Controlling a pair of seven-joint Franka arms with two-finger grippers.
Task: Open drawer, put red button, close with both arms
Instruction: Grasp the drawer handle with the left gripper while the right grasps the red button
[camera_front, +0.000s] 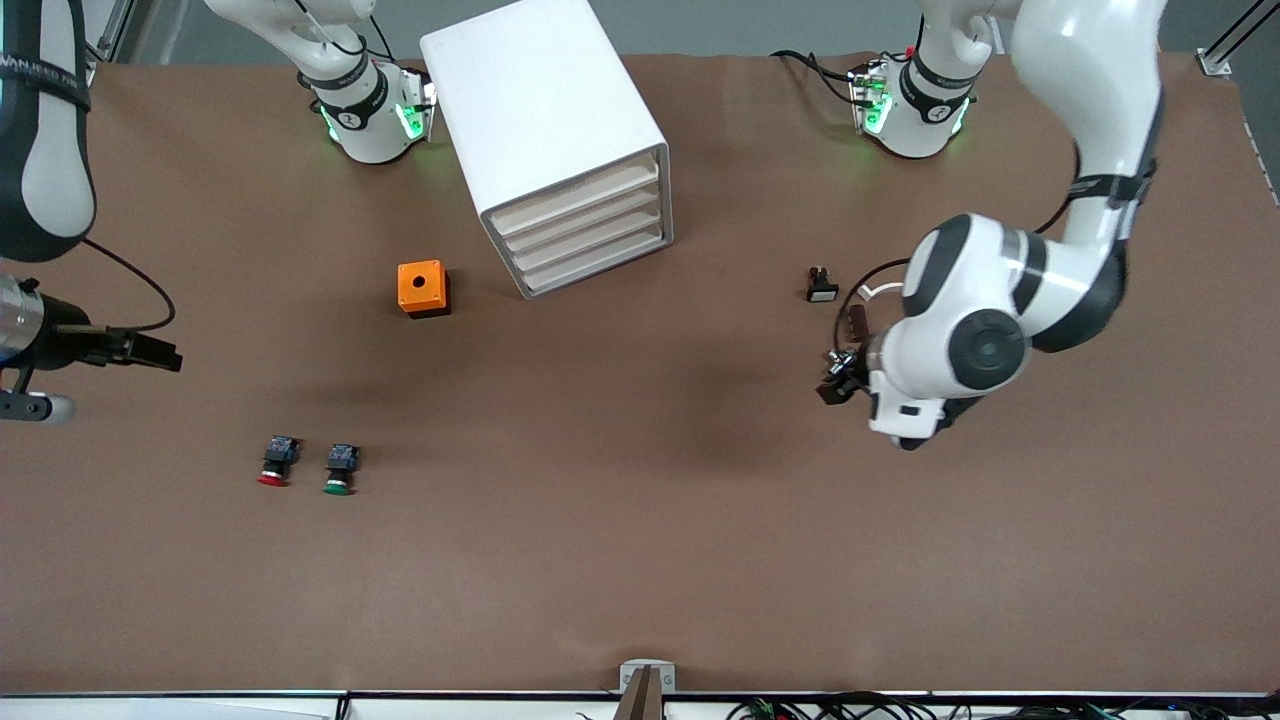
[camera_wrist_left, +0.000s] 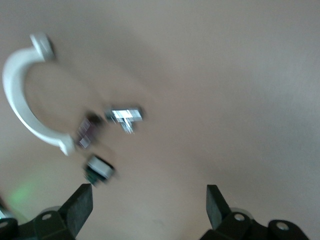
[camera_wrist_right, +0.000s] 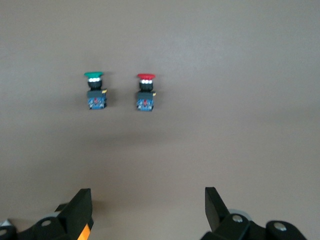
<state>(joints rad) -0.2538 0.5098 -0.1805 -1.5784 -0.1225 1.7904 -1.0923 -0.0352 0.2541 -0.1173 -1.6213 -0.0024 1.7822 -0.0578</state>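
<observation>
The red button (camera_front: 277, 462) lies on the brown table toward the right arm's end, beside a like switch with a green cap (camera_front: 341, 470). It also shows in the right wrist view (camera_wrist_right: 145, 91), apart from the fingers. My right gripper (camera_front: 152, 353) hangs open and empty over the table at that end; its fingertips (camera_wrist_right: 147, 197) stand wide apart. The white drawer cabinet (camera_front: 560, 140) stands near the arms' bases with all its drawers shut. My left gripper (camera_front: 838, 380) is open and empty (camera_wrist_left: 149, 195) over the table toward the left arm's end.
An orange box with a hole (camera_front: 423, 288) stands beside the cabinet, nearer to the front camera. A small white-capped switch (camera_front: 821, 285) lies near the left gripper and shows in the left wrist view (camera_wrist_left: 100, 168). A white cable loop (camera_wrist_left: 22, 95) lies there too.
</observation>
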